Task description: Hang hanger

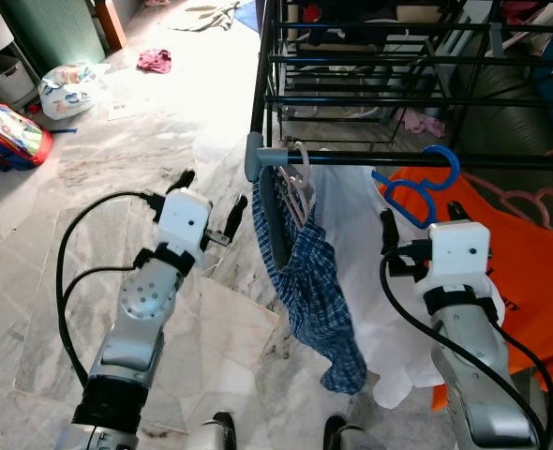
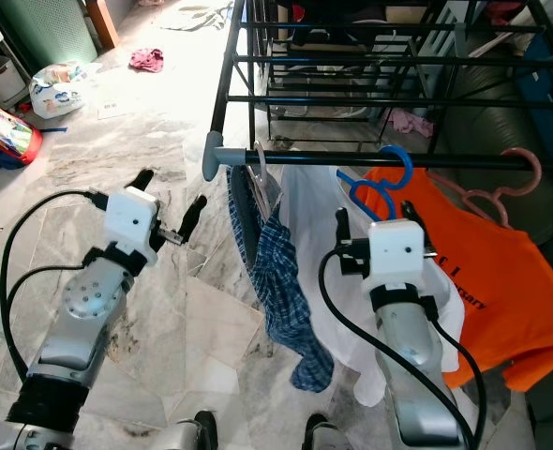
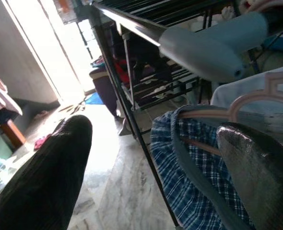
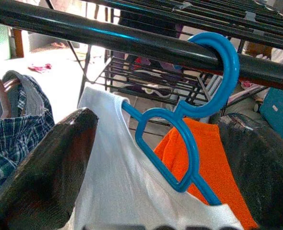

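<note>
right gripper: nearest the head camera, raised just under the front rail; fingers spread wide, holding nothing, blue hanger sits between them in the wrist view, not touching.
left gripper: raised over the floor just left of the rack's corner; fingers wide apart, empty.
floor: grey-white marble tiles, streaked, sunlit toward the far side.
room: drying rack of black bars, grey corner joint at the near left end.
blue hanger: hook is over the front rail, carries a white shirt.
rail, left to right: blue plaid garment on a pale hanger by the corner, white shirt, orange shirt on a pink hanger.
floor clutter: colourful bag at far left, white plastic bag beyond it, contents not legible; pink cloth further back.
white shelf unit: top left edge, what it holds cannot be told.
</note>
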Motion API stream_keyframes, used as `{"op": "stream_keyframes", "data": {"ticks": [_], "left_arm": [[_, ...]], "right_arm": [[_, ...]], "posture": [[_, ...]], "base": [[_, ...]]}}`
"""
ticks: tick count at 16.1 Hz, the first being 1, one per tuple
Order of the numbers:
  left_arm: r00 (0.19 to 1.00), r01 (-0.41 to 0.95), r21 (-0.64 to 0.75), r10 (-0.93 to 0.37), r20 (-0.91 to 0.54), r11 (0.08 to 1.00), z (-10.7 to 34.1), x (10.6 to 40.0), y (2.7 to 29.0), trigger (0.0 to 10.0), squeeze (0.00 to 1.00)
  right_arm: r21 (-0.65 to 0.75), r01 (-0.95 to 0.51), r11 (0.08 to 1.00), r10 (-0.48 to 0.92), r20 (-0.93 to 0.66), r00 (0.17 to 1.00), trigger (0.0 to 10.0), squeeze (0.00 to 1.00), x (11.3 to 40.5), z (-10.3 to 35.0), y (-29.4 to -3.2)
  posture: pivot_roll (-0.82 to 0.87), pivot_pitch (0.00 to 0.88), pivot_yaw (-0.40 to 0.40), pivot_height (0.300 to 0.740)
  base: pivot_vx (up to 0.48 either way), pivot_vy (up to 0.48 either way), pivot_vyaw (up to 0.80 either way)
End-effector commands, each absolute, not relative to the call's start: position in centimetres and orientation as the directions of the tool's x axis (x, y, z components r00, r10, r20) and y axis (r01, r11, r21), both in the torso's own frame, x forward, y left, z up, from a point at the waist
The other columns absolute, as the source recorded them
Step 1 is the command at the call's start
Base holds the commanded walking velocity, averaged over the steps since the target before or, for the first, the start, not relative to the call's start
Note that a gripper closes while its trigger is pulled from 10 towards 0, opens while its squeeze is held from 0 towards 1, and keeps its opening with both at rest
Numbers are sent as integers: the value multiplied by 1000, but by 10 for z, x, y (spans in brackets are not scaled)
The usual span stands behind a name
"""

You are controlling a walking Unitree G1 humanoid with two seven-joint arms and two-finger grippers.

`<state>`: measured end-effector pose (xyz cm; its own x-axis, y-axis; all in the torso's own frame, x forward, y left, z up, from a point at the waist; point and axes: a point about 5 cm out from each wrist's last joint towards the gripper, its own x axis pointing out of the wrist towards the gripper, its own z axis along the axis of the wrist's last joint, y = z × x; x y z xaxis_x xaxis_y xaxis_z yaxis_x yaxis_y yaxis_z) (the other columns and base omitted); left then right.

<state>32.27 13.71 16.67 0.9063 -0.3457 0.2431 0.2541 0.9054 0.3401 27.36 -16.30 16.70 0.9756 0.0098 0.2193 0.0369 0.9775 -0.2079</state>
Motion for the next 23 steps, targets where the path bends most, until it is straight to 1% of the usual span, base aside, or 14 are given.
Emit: {"op": "stream_keyframes", "data": {"ticks": [1,3,5,8,12,14,17,23], "left_arm": [[917,236,354,-328,228,905,160,320,136,10000,0],[937,211,294,-279,210,932,149,312,132,10000,0],[955,170,282,-229,190,944,135,305,131,10000,0],[976,110,246,-151,155,963,126,305,137,10000,0],[979,94,252,-135,150,963,126,305,142,10000,0],[982,81,239,-118,145,968,126,306,144,10000,0],[982,91,235,-126,139,968,125,305,139,10000,0],[982,97,241,-132,135,966,126,307,140,10000,0]], "right_arm": [[-213,30,977,19,226,974,10000,0,273,167,-162],[-196,50,979,-2,234,972,10000,0,270,168,-164],[-193,56,980,-10,231,973,10000,0,268,166,-165],[-183,60,981,-19,217,976,10000,0,269,164,-166],[-193,32,981,11,219,976,10000,0,274,167,-165],[-193,29,981,13,216,976,10000,0,274,167,-165],[-195,24,981,19,212,977,10000,0,273,166,-163],[-197,38,980,4,209,978,10000,0,271,165,-165]], "posture": [[52,167,22,740],[38,171,30,740],[32,175,31,740],[42,182,18,740],[49,194,9,740],[44,201,7,740],[36,209,11,740],[35,214,19,740]], "base": [[0,0,0],[0,0,0],[0,0,0],[0,0,-181],[0,0,-547],[0,0,0],[-257,0,0],[-296,0,0]]}}
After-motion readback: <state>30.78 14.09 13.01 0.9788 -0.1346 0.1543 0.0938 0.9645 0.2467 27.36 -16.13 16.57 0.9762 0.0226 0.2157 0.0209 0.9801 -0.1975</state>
